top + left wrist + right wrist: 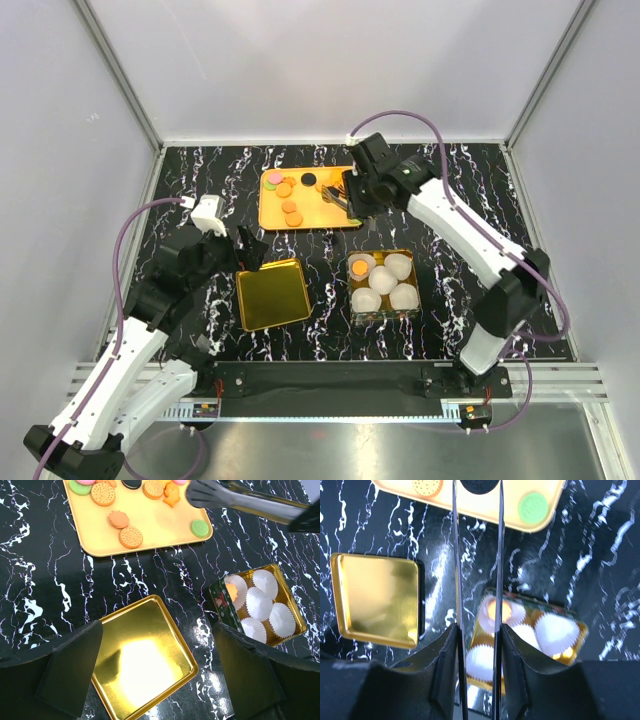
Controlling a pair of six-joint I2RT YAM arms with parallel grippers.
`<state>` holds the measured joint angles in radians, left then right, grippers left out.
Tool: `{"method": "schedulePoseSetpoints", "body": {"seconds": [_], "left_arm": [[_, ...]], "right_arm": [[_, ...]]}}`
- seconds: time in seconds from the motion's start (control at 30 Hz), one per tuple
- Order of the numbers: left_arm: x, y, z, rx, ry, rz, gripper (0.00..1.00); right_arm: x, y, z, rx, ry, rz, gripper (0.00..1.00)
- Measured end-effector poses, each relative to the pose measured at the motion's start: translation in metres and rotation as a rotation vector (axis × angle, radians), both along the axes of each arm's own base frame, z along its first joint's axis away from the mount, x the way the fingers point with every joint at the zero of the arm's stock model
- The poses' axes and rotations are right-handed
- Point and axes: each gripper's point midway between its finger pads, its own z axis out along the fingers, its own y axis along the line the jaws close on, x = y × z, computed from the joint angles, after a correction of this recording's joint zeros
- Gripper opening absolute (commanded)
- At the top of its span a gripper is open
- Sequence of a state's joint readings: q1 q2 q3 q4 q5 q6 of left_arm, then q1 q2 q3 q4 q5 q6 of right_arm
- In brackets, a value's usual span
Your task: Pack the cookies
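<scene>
The cookies (290,195) lie on a yellow tray (345,222) at the back; most are orange, with black, green and pink ones too. My right gripper (357,192) is shut on metal tongs (335,200) whose tips hang over the tray's right part. In the right wrist view the two tong blades (498,555) run up between my fingers (477,650), framing a black cookie (479,485), with a green cookie (532,507) to the right. One orange cookie (495,610) sits in a paper cup. My left gripper (157,670) stands open above a gold lid (145,660), holding nothing.
A gold tin (356,318) with several white paper cups (383,283) stands right of centre, in front of the tray. The gold lid (272,294) lies to its left. Grey walls close in the black marbled table on three sides.
</scene>
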<state>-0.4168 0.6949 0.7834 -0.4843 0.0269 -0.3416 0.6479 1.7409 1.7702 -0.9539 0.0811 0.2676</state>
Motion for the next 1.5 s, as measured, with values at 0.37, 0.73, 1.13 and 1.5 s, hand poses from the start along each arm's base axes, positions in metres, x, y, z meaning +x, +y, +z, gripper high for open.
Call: {"method": "schedulePoseSetpoints", "body": {"seconds": [0.37,0.73,1.13,1.5], "left_arm": [[0.000,-0.001,0.000,-0.011,0.005,-0.006,0.99],[0.001,-0.001,-0.003,-0.007,0.019,-0.005,0.99],[0.002,-0.002,-0.005,-0.005,0.025,-0.006,0.99],[0.002,-0.002,-0.005,-0.005,0.024,-0.006,0.99]], "right_arm": [[-0.071,-0.060,0.030,-0.004,0.012,-0.072,0.41],[-0.147,-0.123,0.004,-0.054,0.103,-0.189,0.42],[-0.175,-0.141,-0.033,-0.069,0.178,-0.271,0.43],[-0.166,-0.134,-0.040,-0.046,0.165,-0.287,0.48]]}}
